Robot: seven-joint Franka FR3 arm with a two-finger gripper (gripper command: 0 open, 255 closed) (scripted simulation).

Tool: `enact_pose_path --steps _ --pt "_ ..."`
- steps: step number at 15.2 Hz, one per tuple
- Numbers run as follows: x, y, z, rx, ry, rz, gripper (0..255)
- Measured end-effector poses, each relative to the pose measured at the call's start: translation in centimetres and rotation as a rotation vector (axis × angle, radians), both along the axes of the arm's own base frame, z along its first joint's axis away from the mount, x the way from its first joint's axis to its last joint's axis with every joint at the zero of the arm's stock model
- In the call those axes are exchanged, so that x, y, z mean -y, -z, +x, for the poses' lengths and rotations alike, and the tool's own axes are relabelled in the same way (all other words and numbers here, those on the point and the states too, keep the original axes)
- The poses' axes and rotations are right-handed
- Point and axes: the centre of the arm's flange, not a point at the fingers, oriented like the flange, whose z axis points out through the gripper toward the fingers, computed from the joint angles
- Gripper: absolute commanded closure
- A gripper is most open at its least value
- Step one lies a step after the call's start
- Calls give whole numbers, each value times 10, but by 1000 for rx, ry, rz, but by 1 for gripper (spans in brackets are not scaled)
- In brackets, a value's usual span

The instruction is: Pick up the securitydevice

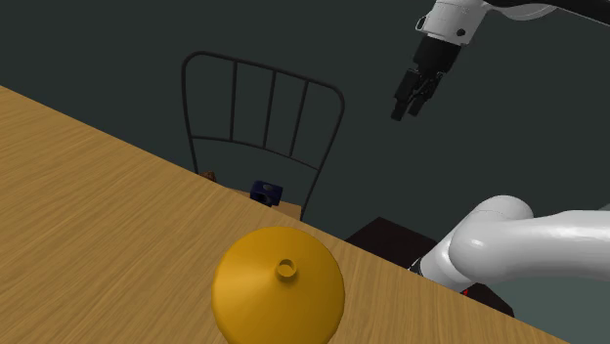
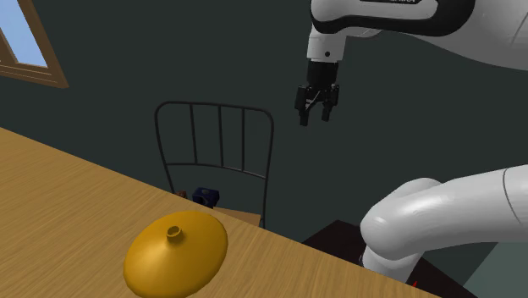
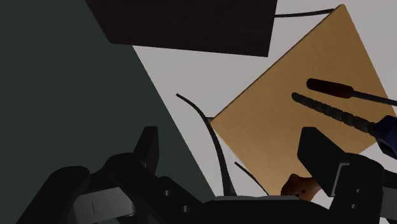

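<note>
Progress slight: nothing grasped, nothing lifted. All-black two-finger gripper (image 1: 409, 110) high in the air beyond the far edge of the light-brown wooden table (image 1: 88, 215), pointing down, well above and well apart from the target. Fingers (image 3: 149, 149) apart, with no object between them.

Target taken to be the small dark-blue boxy device (image 1: 266, 189). Resting on the tan wooden seat (image 3: 286, 108) of the black wire-backed chair (image 1: 233, 103), toward the seat's front edge, just past the table's far edge in the shoulder view. Untouched, by every sign.

Left to do, by judgement: nearly everything. Coming down over the seat, lining up astride the device, closing on it, then raising it clear of the seat.

As to looks: a blocky body, deep blue verging on black, with a small pale spot on the face turned toward the shoulder camera. Long, with a dark ribbed rod reaching out from the body across the seat, apparently sitting flat and upright; finer detail too small to tell. Probably rigid and narrow enough for a straight pinch across its sides.

Sharing the seat in the wrist view: a dark slender screwdriver-like tool (image 3: 327, 109) and a small brown lump (image 3: 299, 186) near the seat's corner, worth avoiding on the way down. On the table, near its far edge, a large yellow dome-shaped lid with a small knob (image 1: 279, 285), no part of this job.
</note>
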Motion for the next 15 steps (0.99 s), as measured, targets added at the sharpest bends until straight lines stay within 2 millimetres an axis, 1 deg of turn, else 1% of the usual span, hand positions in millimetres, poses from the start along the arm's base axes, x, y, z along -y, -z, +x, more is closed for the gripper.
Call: enact_pose_path --steps 1,2,3,4,5,7,8,9,12,15 --pt "0 0 0 0 0 0 0" --pt "-6 1 0 -3 7 -5 0" --pt "-16 5 -1 -7 18 -12 0" --pt "-29 4 1 -12 31 -20 0" --pt "-43 11 2 -18 46 -29 0" --pt "-69 15 7 -29 78 -48 0" --pt "-83 20 8 -35 94 -58 0" --pt "-99 23 14 -41 110 -67 0" --pt "-139 35 18 -59 159 -96 0" --pt "-179 50 26 -77 208 -125 0"
